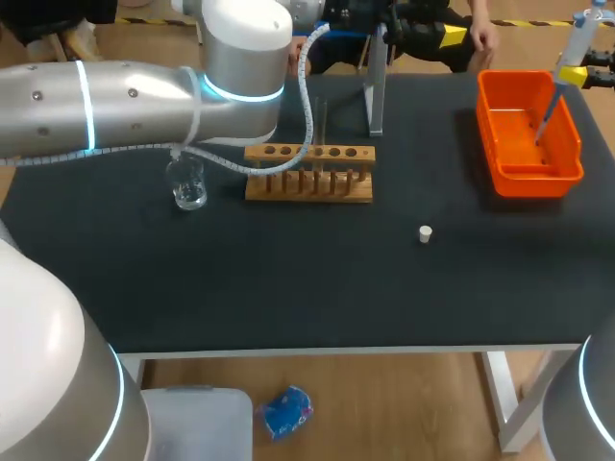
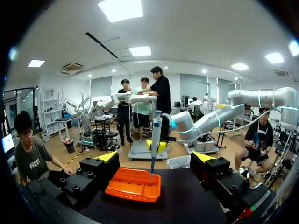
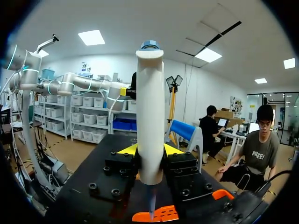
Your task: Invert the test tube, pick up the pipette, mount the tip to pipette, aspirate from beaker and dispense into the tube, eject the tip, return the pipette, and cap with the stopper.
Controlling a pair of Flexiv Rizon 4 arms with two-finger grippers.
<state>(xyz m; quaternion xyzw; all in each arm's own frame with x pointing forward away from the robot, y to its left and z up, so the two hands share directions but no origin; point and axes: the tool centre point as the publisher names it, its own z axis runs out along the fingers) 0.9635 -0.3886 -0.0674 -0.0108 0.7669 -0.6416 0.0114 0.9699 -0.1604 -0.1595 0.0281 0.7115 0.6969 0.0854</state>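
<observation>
Over the orange bin (image 1: 531,180) at the far right of the table (image 1: 288,288), our right gripper (image 1: 575,75) holds the pipette (image 1: 576,38) upright, its slim lower end pointing down into the bin. From our right wrist, the pipette (image 3: 150,116) fills the gap between the right gripper's (image 3: 150,149) two yellow-tipped fingers, which press against its white body from both sides, and a corner of the orange bin (image 3: 161,215) shows beneath its point. Our left arm (image 1: 144,101) reaches in from the left across the back of the table, above the rack. From its wrist we see our left gripper (image 2: 156,158) with its jaws spread wide and nothing between them, facing the orange bin (image 2: 133,191) and the hanging pipette (image 2: 155,135) ahead of it. Near the middle of the black table the wooden test tube rack (image 1: 309,171) stands with its row of holes, and what looks like a test tube (image 1: 322,120) rises from it, though we cannot tell this for sure. A glass beaker (image 1: 188,184) with clear liquid sits just left of the rack, partly under our left arm. A grey upright stand (image 1: 375,86) stands behind the rack's right end. The small white stopper (image 1: 425,233) lies alone on the table, in front of and to the right of the rack, well apart from both the rack and the bin.
</observation>
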